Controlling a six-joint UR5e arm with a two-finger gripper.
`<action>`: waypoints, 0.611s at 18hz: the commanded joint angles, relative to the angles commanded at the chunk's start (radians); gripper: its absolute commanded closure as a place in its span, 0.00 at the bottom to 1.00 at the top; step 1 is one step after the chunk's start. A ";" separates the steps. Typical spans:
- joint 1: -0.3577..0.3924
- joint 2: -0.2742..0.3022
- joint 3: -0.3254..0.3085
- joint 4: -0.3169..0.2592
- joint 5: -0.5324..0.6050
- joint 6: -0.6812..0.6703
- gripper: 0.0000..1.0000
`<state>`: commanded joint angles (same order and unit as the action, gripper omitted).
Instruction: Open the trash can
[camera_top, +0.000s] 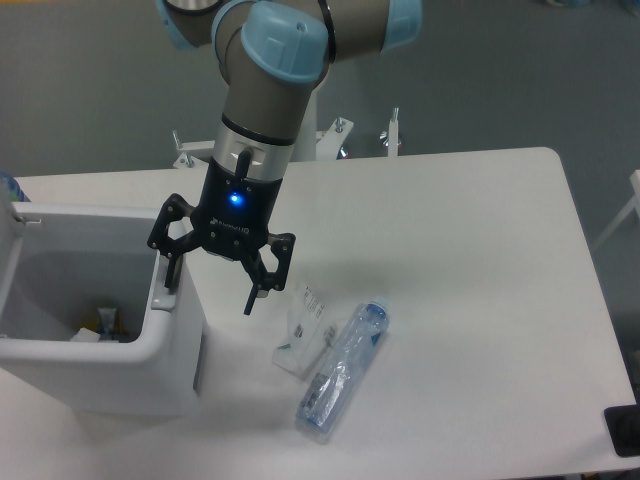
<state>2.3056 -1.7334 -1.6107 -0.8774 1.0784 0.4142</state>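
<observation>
Trash can (110, 375) sits at the left edge of the white table (470, 300), lid swung up — only a sliver of it shows at the far left, and the inside is exposed. Some litter lies at the bottom of the bin, too small to identify. Gripper (210, 288) hangs over the can's right rim with its fingers spread wide, holding nothing; one fingertip (170, 280) is down at the grey push-button strip (162, 298), the other hangs outside the can over the table. Can't tell if the tip is actually touching the strip. Blue light is lit on the gripper body. Crushed clear plastic bottle (343, 370) lies on the table right of the can, with a clear wrapper (303, 335) just beside it
</observation>
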 joint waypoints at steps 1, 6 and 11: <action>0.000 0.000 0.002 0.000 0.000 0.000 0.00; 0.003 -0.005 0.006 -0.002 0.003 0.002 0.00; 0.046 -0.005 0.012 -0.002 0.003 0.002 0.00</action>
<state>2.3515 -1.7380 -1.5985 -0.8790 1.0815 0.4157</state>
